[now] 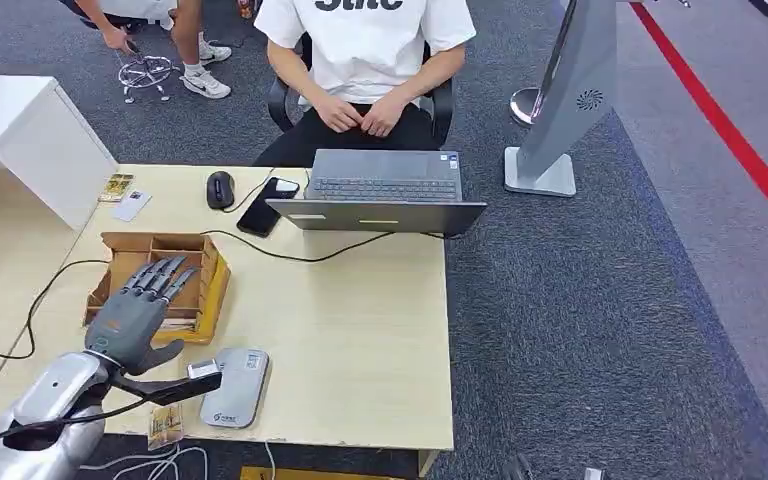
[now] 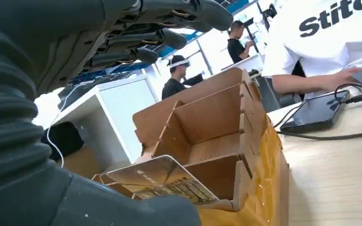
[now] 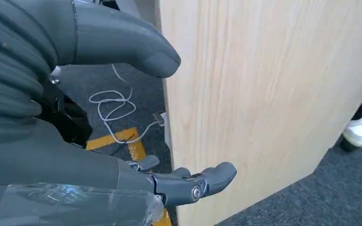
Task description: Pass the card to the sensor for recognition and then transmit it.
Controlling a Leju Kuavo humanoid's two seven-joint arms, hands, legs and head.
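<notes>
My left hand [image 1: 140, 305] hovers over a brown cardboard card box [image 1: 200, 262] at the table's left side, fingers spread and holding nothing. In the left wrist view its dark fingers [image 2: 169, 35] stretch above the box [image 2: 207, 117]. A shiny printed card [image 2: 162, 181] leans in the nearest compartment, just beyond my thumb [image 2: 122, 207]. The grey card sensor [image 1: 235, 388] lies flat near the table's front edge, right of my wrist. My right hand [image 3: 188, 181] hangs beside the table's wooden side panel [image 3: 264, 94], fingers loosely apart and empty.
A person sits behind an open laptop [image 1: 385, 190] at the far edge, with a phone [image 1: 267, 205], a mouse [image 1: 220, 188] and a cable nearby. Loose cards lie at the far left [image 1: 125, 197] and at the front edge [image 1: 165, 427]. A white cabinet [image 1: 30, 135] stands at the left.
</notes>
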